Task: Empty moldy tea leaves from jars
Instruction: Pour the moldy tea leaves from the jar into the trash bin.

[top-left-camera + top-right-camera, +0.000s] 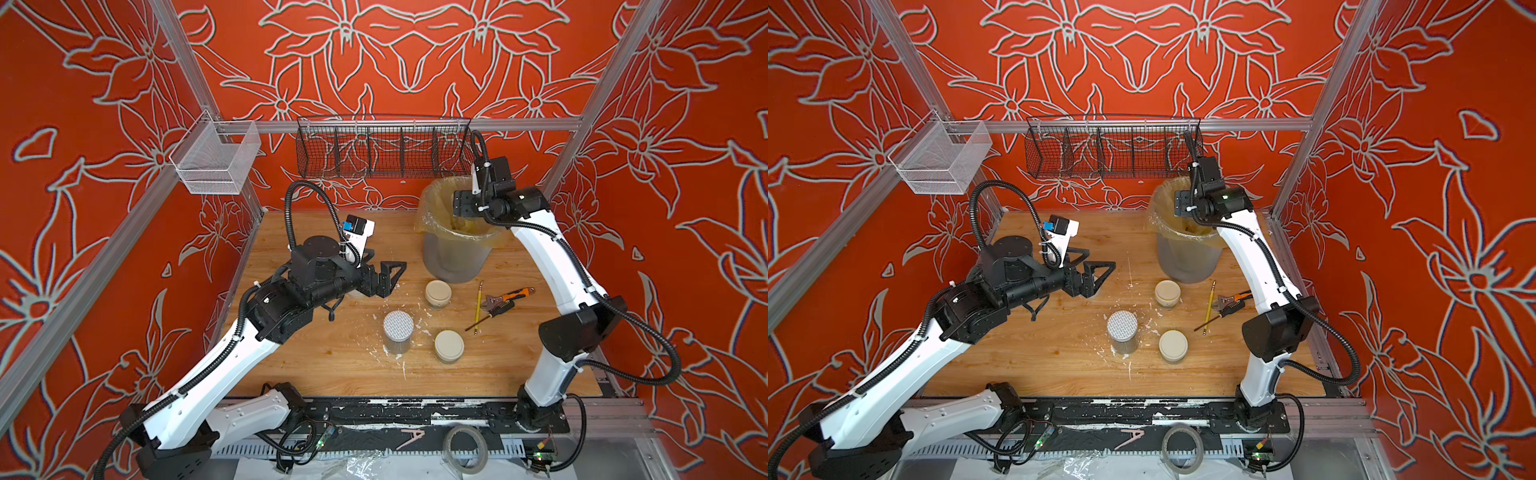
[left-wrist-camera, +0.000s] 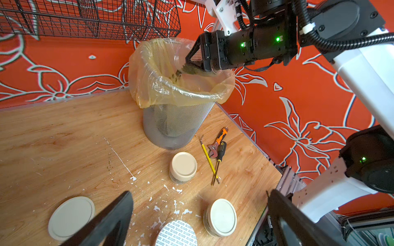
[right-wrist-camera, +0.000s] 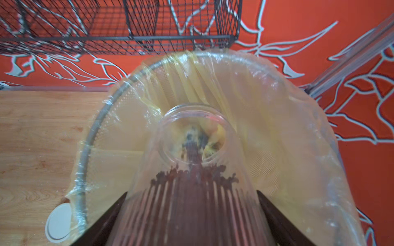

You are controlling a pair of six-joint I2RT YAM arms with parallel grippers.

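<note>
The right pincer [image 3: 191, 213] squeezes an open jar [image 3: 149, 187] that points straight out from it, mouth tipped into the bin [image 3: 89, 132]. The tea leaves [image 3: 191, 172] lie just short of the mouth. The left pincer [image 2: 198, 192] gapes wide, empty.

The walls [image 1: 415, 62] are orange-red, patterned with large flowers drawn in pale grey outline. The tabletop [image 1: 332, 370] is light honey wood with visible grain, speckled with white flakes [image 2: 157, 208]. The bin [image 1: 451, 257] is grey mesh, and its liner [image 1: 434, 208] is translucent yellow. The far squat jar [image 1: 438, 293] and the near squat jar [image 1: 449, 345] carry plain cream lids. The tall jar [image 1: 398, 328] has a white lid covered in fine grey dots. A loose lid [image 2: 71, 216] is cream too. The lidless jar [image 3: 191, 202] is clear and ribbed, with dark tea leaves [image 3: 191, 173] showing through. The long basket [image 1: 382, 153] is black wire; the small basket [image 1: 216, 162] is white mesh. The pencil [image 1: 478, 305] is yellow, and the wrench [image 1: 511, 296] has an orange and black handle. The left arm [image 1: 232, 365] and the right arm [image 1: 552, 266] are white with black joints.
</note>
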